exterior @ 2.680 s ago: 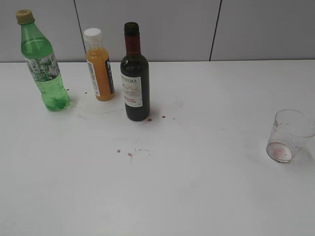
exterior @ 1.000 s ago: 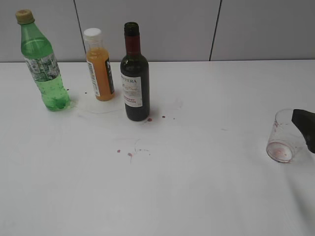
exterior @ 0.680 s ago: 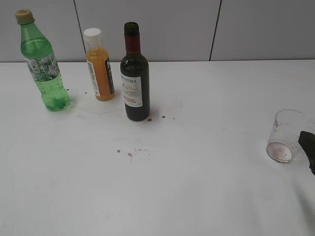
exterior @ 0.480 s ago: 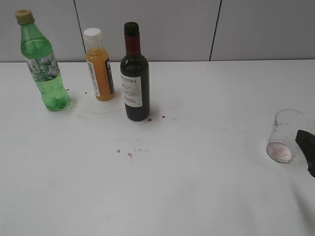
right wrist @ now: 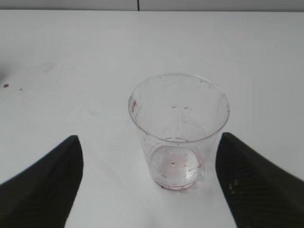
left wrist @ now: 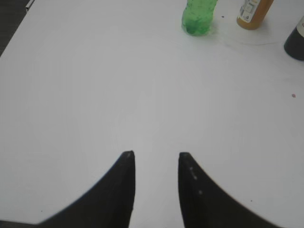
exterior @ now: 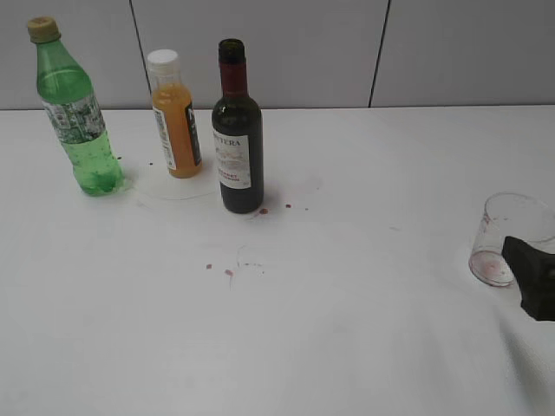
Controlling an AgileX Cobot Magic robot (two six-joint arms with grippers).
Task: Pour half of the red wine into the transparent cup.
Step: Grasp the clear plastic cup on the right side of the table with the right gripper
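The red wine is in a dark-green bottle [exterior: 238, 130] with maroon neck foil and a white label, standing upright and uncapped at the back left; its base shows in the left wrist view [left wrist: 295, 42]. The transparent cup [exterior: 506, 236] stands upright at the right edge with red stains at its bottom. In the right wrist view the cup [right wrist: 179, 128] sits between the wide-open jaws of my right gripper [right wrist: 149, 141], untouched. One right finger [exterior: 531, 279] shows beside the cup. My left gripper [left wrist: 156, 155] is open and empty over bare table.
A green plastic soda bottle [exterior: 76, 108] and an orange juice bottle [exterior: 176, 117] stand left of the wine bottle. Small red drops [exterior: 229, 271] mark the white table [exterior: 347, 303]. A grey wall runs behind.
My right gripper has come in from the right edge and moved left and lower, up against the cup. The cup and the bottles have not moved.
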